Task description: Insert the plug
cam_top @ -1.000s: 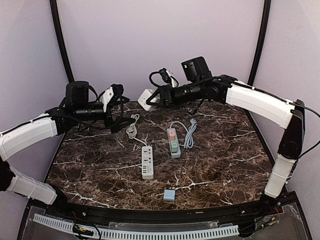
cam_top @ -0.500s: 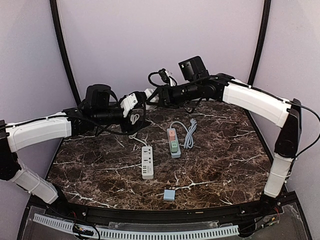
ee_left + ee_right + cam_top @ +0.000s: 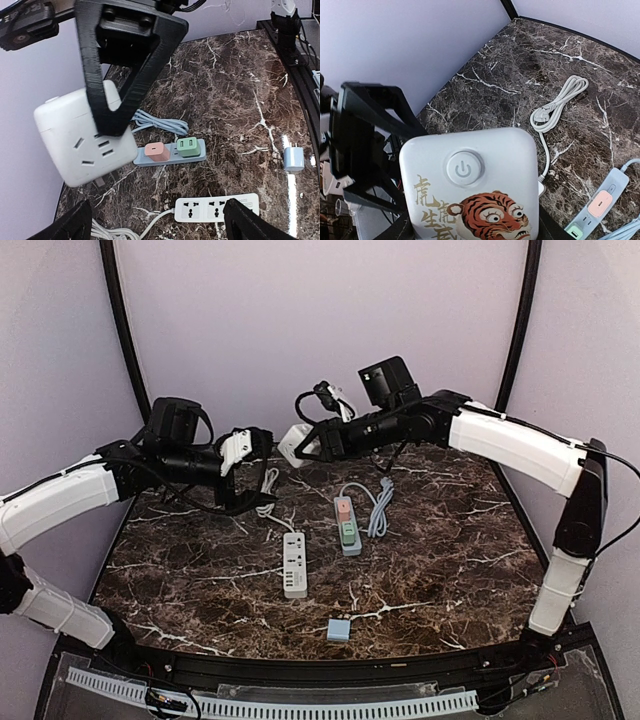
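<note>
My right gripper (image 3: 308,443) is shut on a white cube socket (image 3: 292,439) and holds it in the air over the table's back. In the right wrist view (image 3: 472,222) the cube (image 3: 470,170) shows a power button and a tiger print. In the left wrist view the cube (image 3: 82,142) shows its socket holes, with the right gripper's fingers (image 3: 120,85) clamped on it. My left gripper (image 3: 256,472) is open and empty just left of the cube; its jaws stand wide apart in its wrist view (image 3: 157,225). A white coiled cord with a plug (image 3: 266,495) lies below, also seen in the right wrist view (image 3: 560,105).
A white power strip (image 3: 295,563) lies mid-table, also in the left wrist view (image 3: 220,207). A blue strip (image 3: 346,523) carries a pink and a green adapter (image 3: 170,152), with its grey-blue cord (image 3: 380,505) beside it. A small blue adapter (image 3: 340,630) sits near the front edge.
My left arm swung in toward the cube, then drew back a little to the left. My right gripper has tilted slightly with the cube, staying at the back.
</note>
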